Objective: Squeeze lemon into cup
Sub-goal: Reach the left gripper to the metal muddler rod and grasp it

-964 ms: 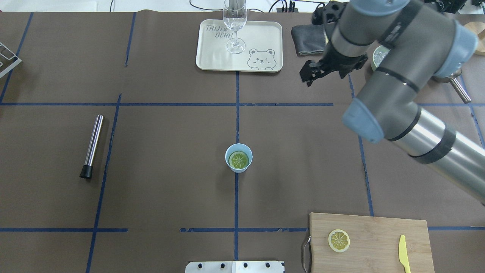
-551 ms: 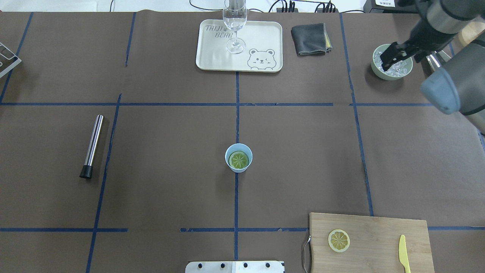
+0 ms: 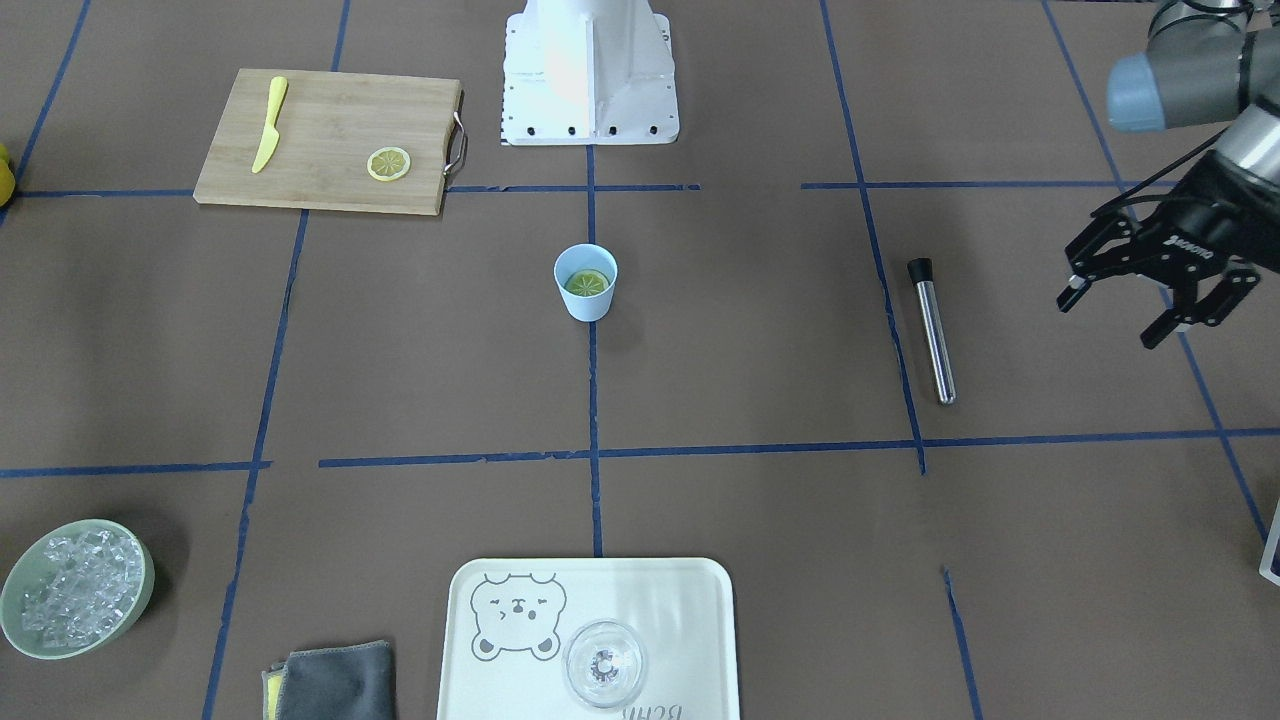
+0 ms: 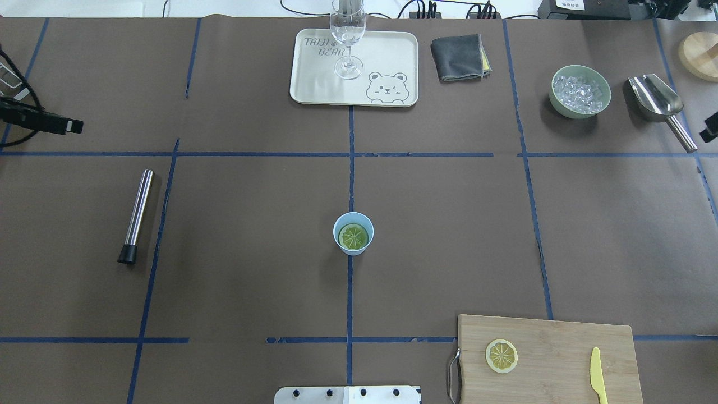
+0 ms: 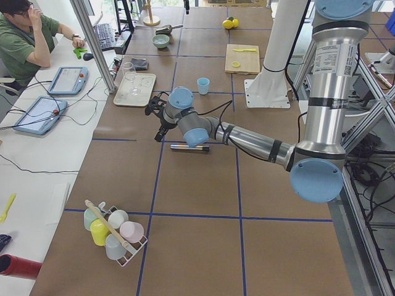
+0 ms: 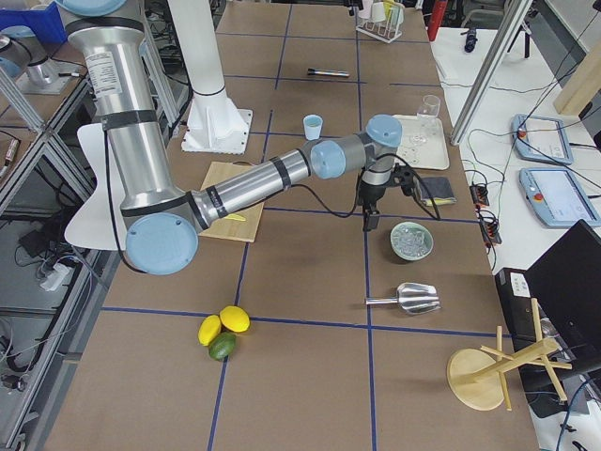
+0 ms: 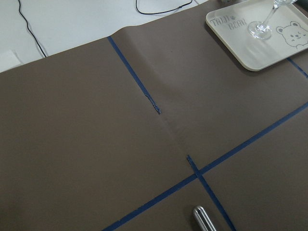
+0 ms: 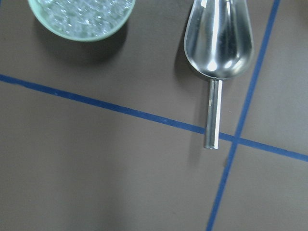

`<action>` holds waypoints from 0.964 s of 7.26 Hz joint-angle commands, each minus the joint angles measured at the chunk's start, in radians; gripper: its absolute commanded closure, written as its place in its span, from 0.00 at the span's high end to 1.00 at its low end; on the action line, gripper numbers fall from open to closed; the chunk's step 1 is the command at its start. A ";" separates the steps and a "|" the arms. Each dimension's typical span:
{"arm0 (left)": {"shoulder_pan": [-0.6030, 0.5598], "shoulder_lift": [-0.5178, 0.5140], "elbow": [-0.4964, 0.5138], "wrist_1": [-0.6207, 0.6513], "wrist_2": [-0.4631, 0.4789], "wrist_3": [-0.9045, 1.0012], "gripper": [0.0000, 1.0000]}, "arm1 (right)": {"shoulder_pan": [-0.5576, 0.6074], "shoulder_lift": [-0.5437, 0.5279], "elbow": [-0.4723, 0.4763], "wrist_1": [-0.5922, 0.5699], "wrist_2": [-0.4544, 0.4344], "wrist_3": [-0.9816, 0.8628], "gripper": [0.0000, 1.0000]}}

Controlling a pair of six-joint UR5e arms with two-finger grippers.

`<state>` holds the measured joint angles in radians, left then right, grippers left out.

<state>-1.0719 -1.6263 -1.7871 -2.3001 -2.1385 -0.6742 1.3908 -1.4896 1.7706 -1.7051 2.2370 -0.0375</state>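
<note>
The round green lime slice sits in the light-blue plastic cup; the left gripper jaws gape empty, and so do the right gripper's.

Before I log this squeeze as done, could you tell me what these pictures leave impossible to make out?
- Any juice in the cup: the lime covers its bottom in the overhead and front-facing views.
</note>
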 commanded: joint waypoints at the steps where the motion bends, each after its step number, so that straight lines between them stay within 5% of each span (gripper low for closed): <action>1: 0.165 -0.003 0.021 0.001 0.172 -0.207 0.81 | 0.095 -0.058 -0.007 -0.004 0.013 -0.133 1.00; 3: 0.204 -0.032 0.086 0.071 0.215 -0.191 0.67 | 0.096 -0.057 -0.010 -0.004 0.013 -0.133 1.00; 5: 0.207 -0.160 0.083 0.316 0.213 -0.180 0.67 | 0.096 -0.061 -0.010 -0.004 0.013 -0.133 1.00; 7: 0.208 -0.150 0.097 0.314 0.215 -0.131 0.62 | 0.096 -0.069 -0.010 -0.001 0.013 -0.133 1.00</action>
<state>-0.8647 -1.7731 -1.7001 -2.0031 -1.9255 -0.8246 1.4864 -1.5542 1.7614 -1.7076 2.2508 -0.1702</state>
